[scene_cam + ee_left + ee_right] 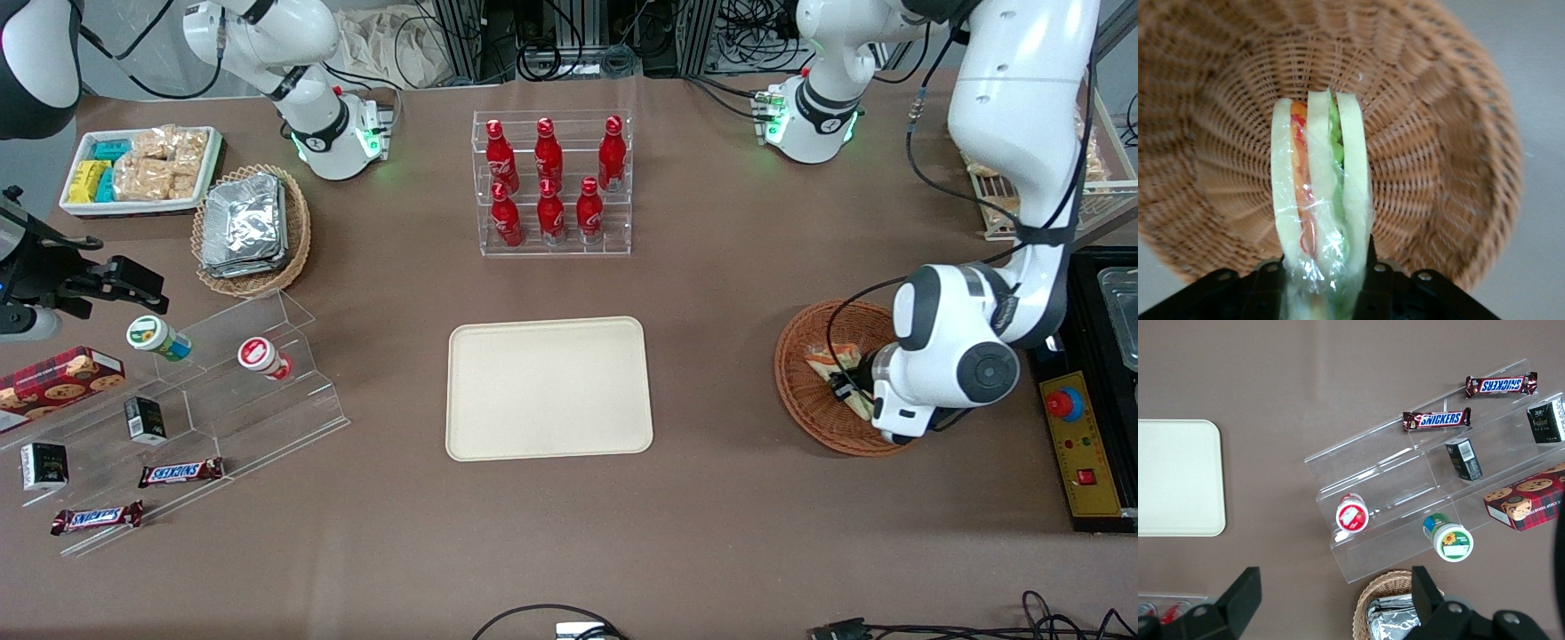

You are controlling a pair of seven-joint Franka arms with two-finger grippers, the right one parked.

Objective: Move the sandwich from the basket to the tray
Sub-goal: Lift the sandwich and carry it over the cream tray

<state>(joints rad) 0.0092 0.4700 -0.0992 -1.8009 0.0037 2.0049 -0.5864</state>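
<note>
Lying in the basket (1431,133), the sandwich (1319,200): a clear-wrapped wedge of three white bread slices, orange-red filling showing in one gap and green in the other, the wrap glinting near the narrow end. Being pinched at that end by the gripper (1328,283), black fingers (1371,280) pressing against the outer bread faces on both sides, so closed on the sandwich. Showing all this only in the left wrist view, along with the coarse reddish-brown weave radiating beneath the wedge.

Showing far less of it from the front: only a pale sliver of the sandwich (836,360) peeking out inside the basket (800,391), the gripper (849,391) being mostly covered by the white wrist of the working arm leaning over the rim. Giving instead the layout: basket sitting toward the working arm's end of the table, well apart from the tray (548,388), which is lying flat, cream-beige and bare at the table's middle.

Standing farther from the front camera than the tray, a clear rack of red bottles (551,182). Lying toward the parked arm's end, a clear stepped stand (222,391) carrying small cups, boxes and two Snickers bars (180,472), and behind it an oval wicker basket with foil packets (252,229), and a white bin of snacks (142,167).
</note>
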